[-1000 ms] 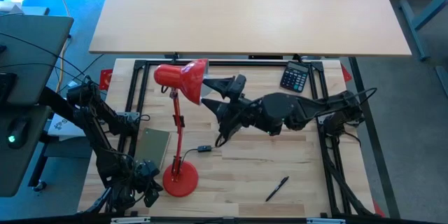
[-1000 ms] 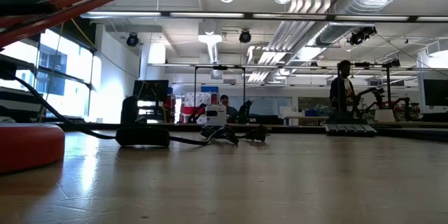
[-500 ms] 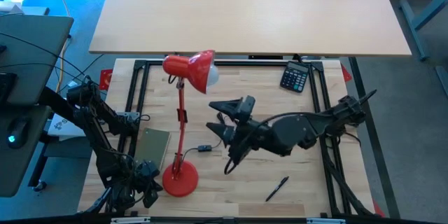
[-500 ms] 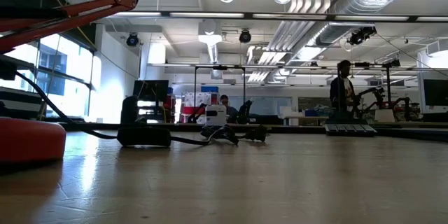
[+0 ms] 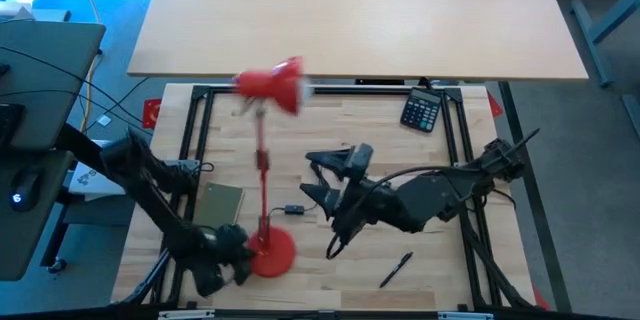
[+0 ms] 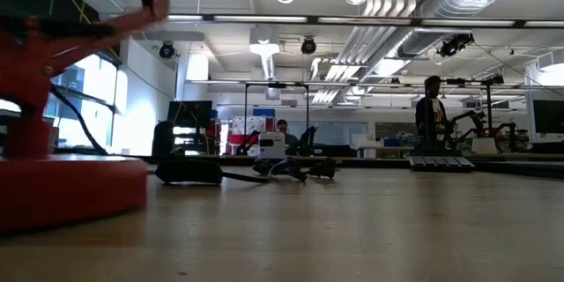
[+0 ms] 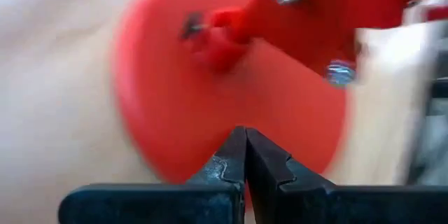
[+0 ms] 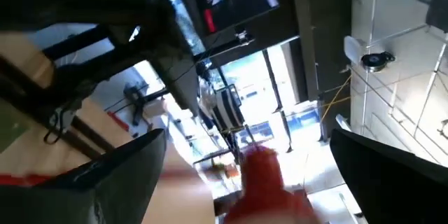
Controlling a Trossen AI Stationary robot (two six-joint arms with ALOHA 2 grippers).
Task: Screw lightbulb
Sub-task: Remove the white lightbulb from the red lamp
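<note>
The red desk lamp stands at the table's left. Its round base (image 5: 275, 256) is near the front edge, its stem (image 5: 262, 160) is upright and its shade (image 5: 272, 85) is blurred at the far edge. The lightbulb cannot be made out in the blur. My left gripper (image 5: 240, 256) is shut, low at the base's left side, and the base (image 7: 210, 84) fills its wrist view. My right gripper (image 5: 308, 174) hangs open above mid-table, right of the stem, holding nothing. Its fingers point toward the lamp. My left gripper meets the lamp base's rim (image 7: 210, 150) with its shut fingertips (image 7: 234, 147). It comes slanting down from the table's left. The base lies flat on the table with the lamp upright on it.
A calculator (image 5: 422, 110) lies at the far right and a black pen (image 5: 396, 269) near the front edge. A green pad (image 5: 222, 206) lies left of the stem. The lamp cord's switch (image 5: 292, 210) is on the table. A person (image 6: 432, 113) stands in the room beyond.
My left gripper has dropped and gone right against the lamp base, which has slid a little toward the right. The stem has swung upright and the shade has gone toward the far edge, still swaying. My right gripper, still open, has drawn back from the shade toward the near edge.
</note>
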